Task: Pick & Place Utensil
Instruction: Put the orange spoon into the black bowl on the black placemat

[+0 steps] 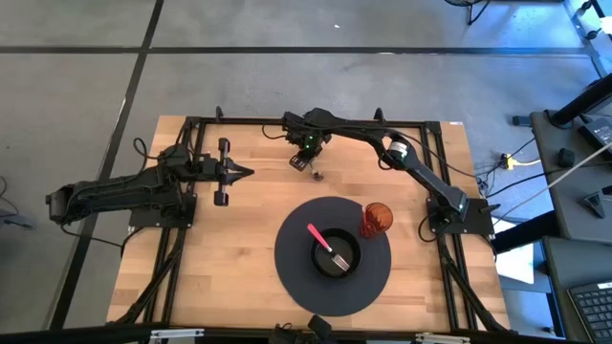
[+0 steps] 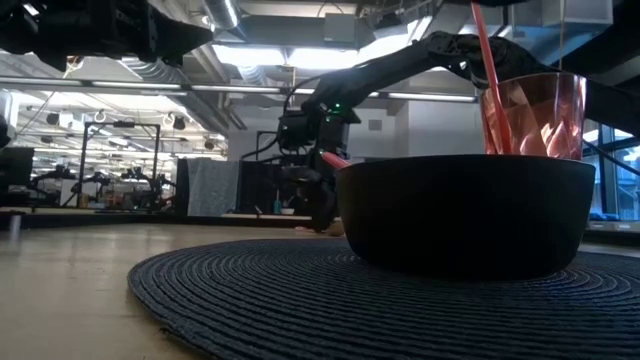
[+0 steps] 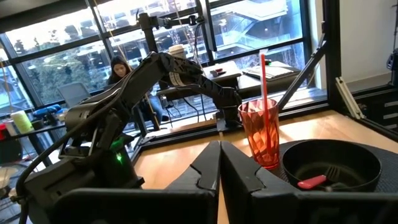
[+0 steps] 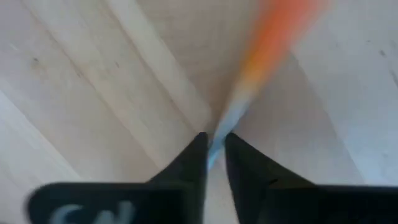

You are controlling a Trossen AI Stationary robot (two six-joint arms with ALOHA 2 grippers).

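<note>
The right gripper [image 1: 308, 161] is at the far side of the table [image 1: 229, 258], its fingers [image 4: 193, 163] clamped on an orange-handled utensil [image 4: 261, 62] — the metal end sits between the tips, just above the wood. A pink-handled fork [image 1: 325, 245] lies in the black bowl [image 1: 337, 254] on the round dark mat [image 1: 292, 277], beside a red cup [image 1: 377, 219]. The left gripper [image 1: 239, 173] waits well to the left, fingers [image 3: 208, 168] together.

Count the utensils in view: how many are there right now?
2. A pink-handled metal fork lies in the black bowl; an orange-handled utensil is pinched in the right gripper above the wooden table. Its head shows just past the fingers, and others may be hidden.
</note>
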